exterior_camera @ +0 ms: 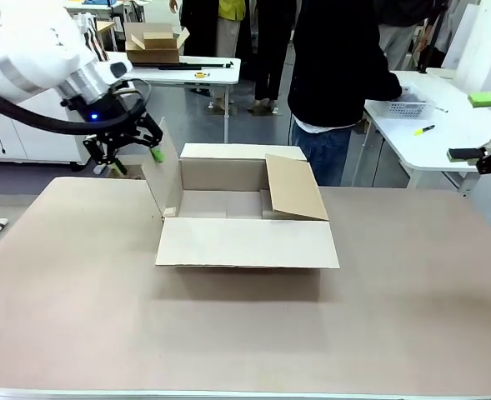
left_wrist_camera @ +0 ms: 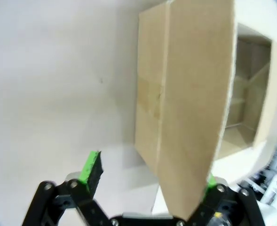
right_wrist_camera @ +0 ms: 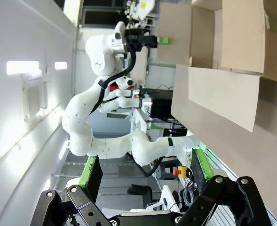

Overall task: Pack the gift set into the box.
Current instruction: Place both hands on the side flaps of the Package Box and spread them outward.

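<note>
The box (exterior_camera: 220, 177) sits open in the middle of the bench (exterior_camera: 78, 317), nearer the far edge, with wide bare surface on the near side and to both left and right. Its near flap (exterior_camera: 245, 243) is folded out toward the camera, and the far flap (exterior_camera: 241, 152) is folded outward. The right flap (exterior_camera: 295, 187) leans inward over part of the opening, and the left flap (exterior_camera: 163, 179) stands up, tilted slightly outward. The left hand (exterior_camera: 132, 154) hangs at that raised flap's outer top corner with its fingers spread. In the left wrist view the flap's edge (left_wrist_camera: 194, 117) runs between the fingers, close against one green pad (left_wrist_camera: 211, 181), while the other pad (left_wrist_camera: 92, 169) stands well clear of it, so the left hand is not clamped. The right hand (exterior_camera: 478, 127) is off beyond the bench's right edge, well apart from the box. Its fingers are wide apart with nothing between them. A person (exterior_camera: 337, 58) stands just behind the far edge.
</note>
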